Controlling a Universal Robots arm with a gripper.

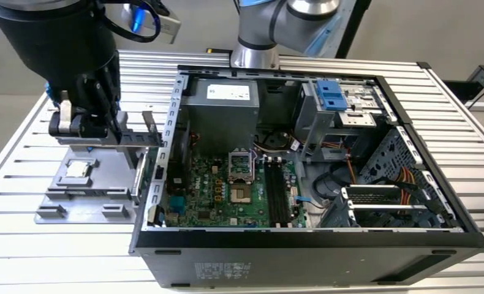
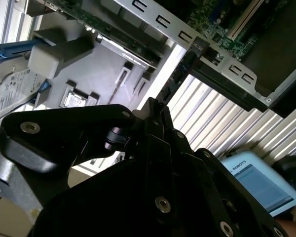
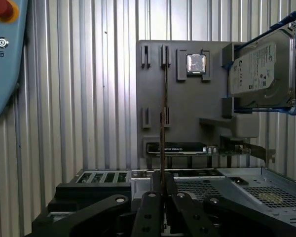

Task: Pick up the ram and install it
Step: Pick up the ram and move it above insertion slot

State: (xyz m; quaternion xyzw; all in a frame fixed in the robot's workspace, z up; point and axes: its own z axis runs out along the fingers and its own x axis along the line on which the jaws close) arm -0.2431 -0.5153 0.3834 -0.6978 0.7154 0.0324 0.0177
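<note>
Clamped edge-on in end effector [image 3: 164,196]: ram [image 3: 164,98], thin, stiff, light, likely brittle. Best held by board edges, off chips.

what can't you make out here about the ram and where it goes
- ram: the first wrist view shows it edge-on, so its chips are hidden; its near end is behind the gripper.
- memory slots: exterior view, too small to tell whether any is filled.
- hard drive: second wrist view, cut off by the picture's edge.
- grey fixture: exterior view, the arm hides its far part.
</note>
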